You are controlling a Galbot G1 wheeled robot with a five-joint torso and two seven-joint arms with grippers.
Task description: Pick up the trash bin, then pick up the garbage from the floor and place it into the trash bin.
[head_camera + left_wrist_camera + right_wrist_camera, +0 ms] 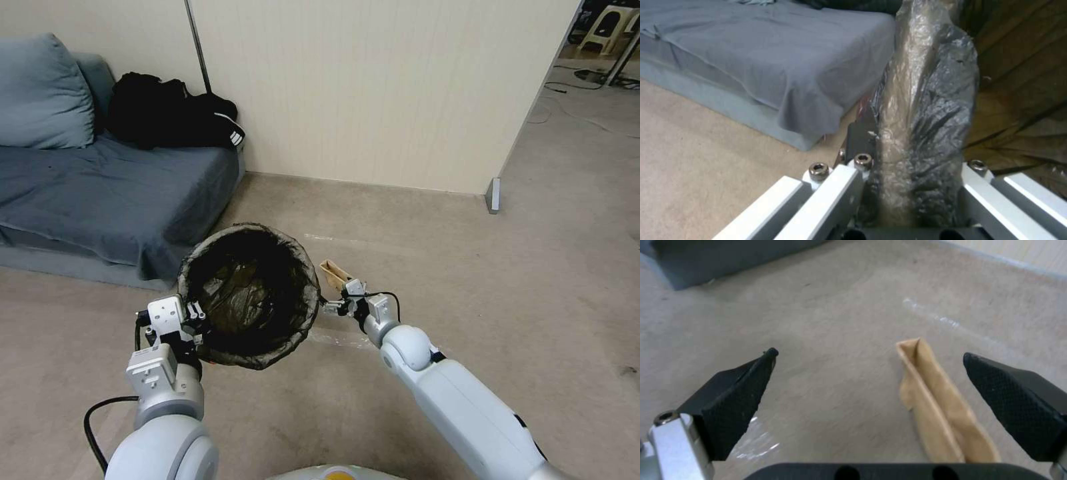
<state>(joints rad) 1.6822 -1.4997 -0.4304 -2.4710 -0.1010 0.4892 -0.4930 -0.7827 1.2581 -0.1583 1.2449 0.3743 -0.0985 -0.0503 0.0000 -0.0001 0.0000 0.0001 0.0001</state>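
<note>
The trash bin (250,293), lined with a dark crinkly bag, hangs just above the floor beside the sofa. My left gripper (195,320) is shut on its near-left rim. The left wrist view shows the bag-covered rim (925,110) pinched between the jaws of that gripper (907,156). One tan paper piece of garbage (333,271) lies on the carpet just right of the bin. My right gripper (335,305) is low over it and open. In the right wrist view the tan paper (942,406) lies between the spread fingers of the right gripper (870,355), nearer one pad (1018,400).
A blue-grey sofa (100,193) with a cushion and a black bag (173,113) stands at the left, close to the bin. A beige wall panel (373,87) closes the back. Shiny tape marks (347,240) cross the carpet. Open floor extends to the right.
</note>
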